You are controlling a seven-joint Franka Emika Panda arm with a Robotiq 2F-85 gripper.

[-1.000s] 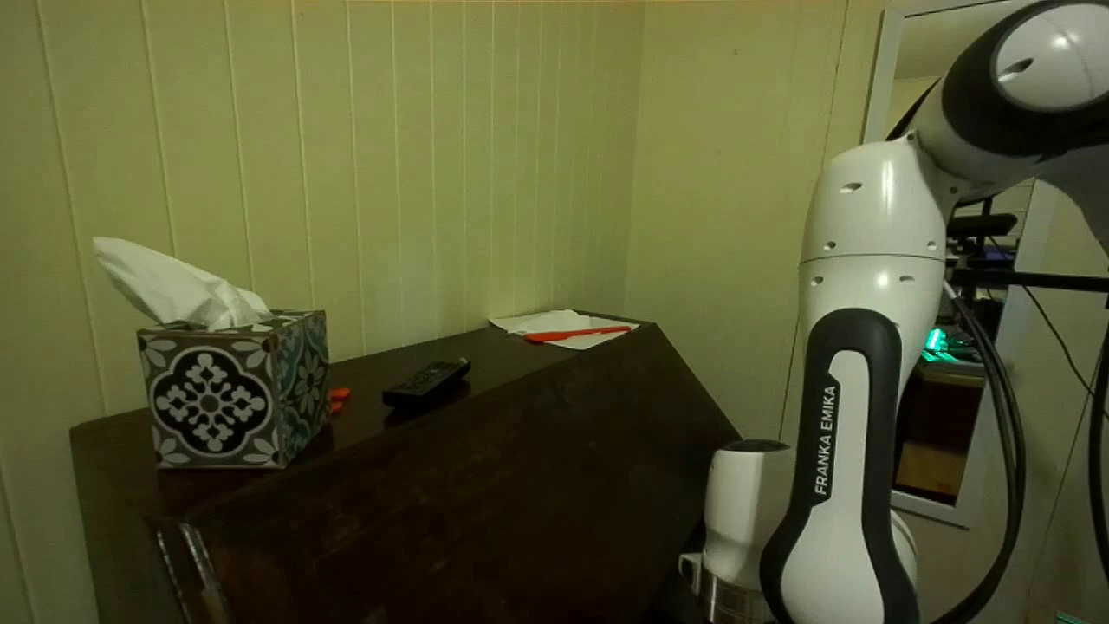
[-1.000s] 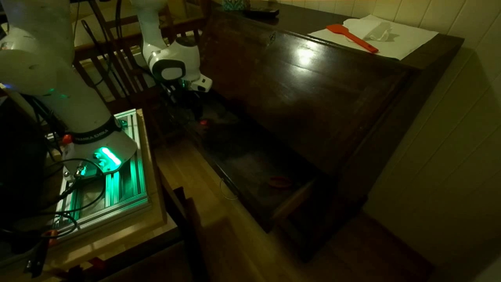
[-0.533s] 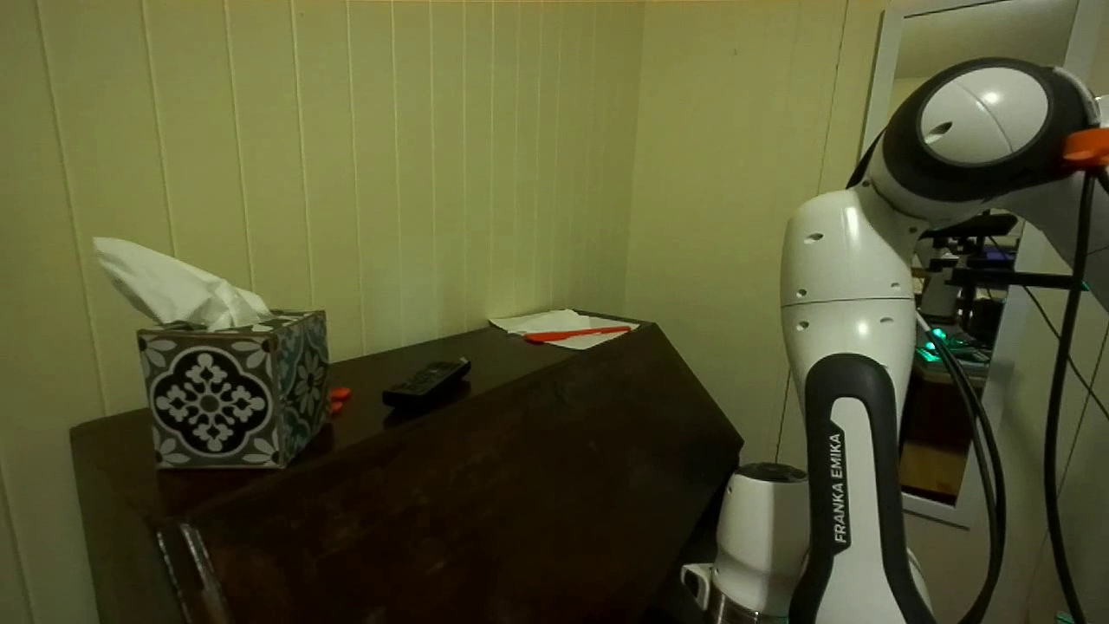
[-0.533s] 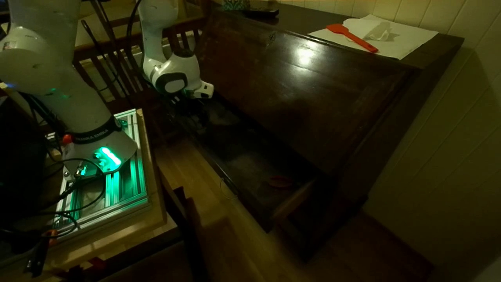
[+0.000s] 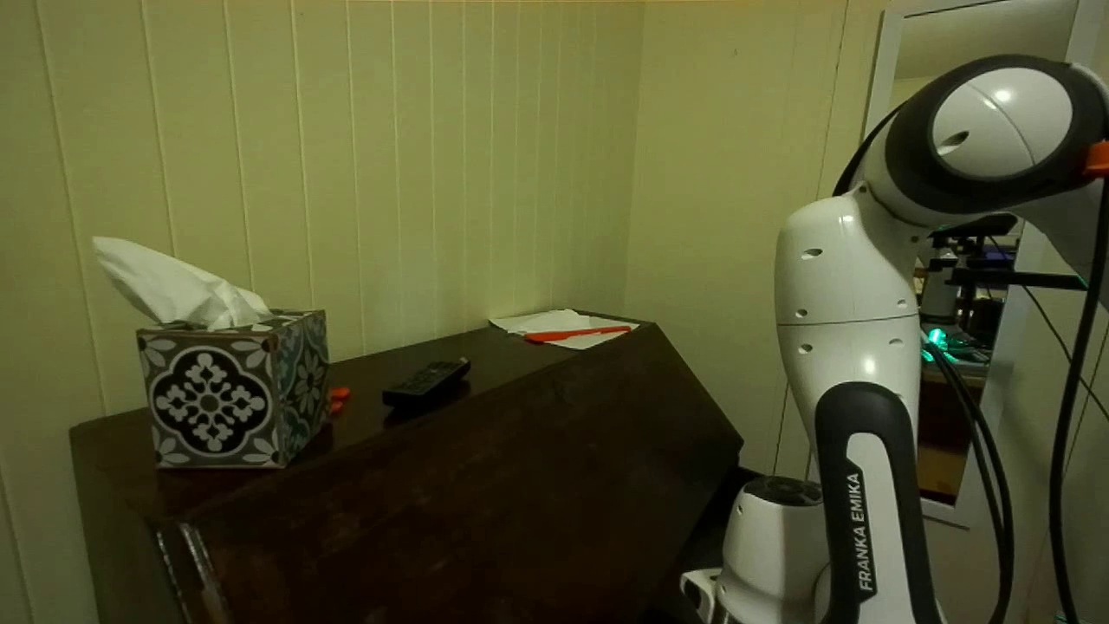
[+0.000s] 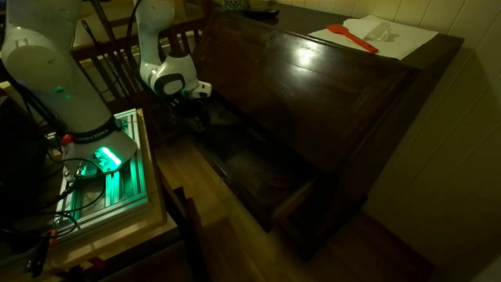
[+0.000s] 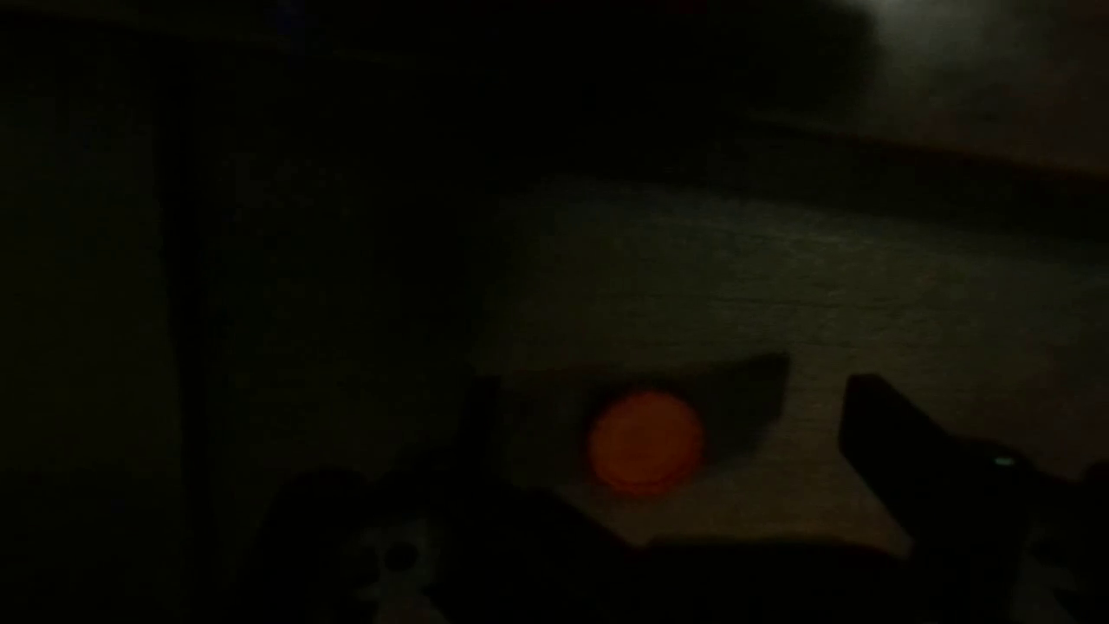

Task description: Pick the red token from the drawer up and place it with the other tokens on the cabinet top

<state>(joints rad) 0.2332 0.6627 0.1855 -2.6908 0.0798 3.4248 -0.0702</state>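
The red token [image 7: 645,442] lies flat on the floor of the open drawer [image 6: 244,160] in the dark wrist view. My gripper [image 7: 671,394] is open, with one finger on each side of the token. The token is nearer the left finger and apart from both. In an exterior view the gripper [image 6: 191,115] is low over the drawer's far end, and the token is hidden there. The cabinet top [image 5: 498,353] is glossy dark brown. The other tokens [image 5: 339,398], orange-red, lie on it beside the patterned tissue box.
On the cabinet top stand the tissue box [image 5: 217,399], a black remote [image 5: 427,382] and a red spatula [image 5: 578,334] on white paper [image 6: 411,37]. The slanted cabinet front [image 6: 297,86] rises beside the drawer. A red ring-like thing [image 6: 280,181] lies at the drawer's near end.
The arm and gripper have moved down toward the drawer, then shifted slightly. The red token, seen under the gripper one second ago in an exterior view, is now hidden there.
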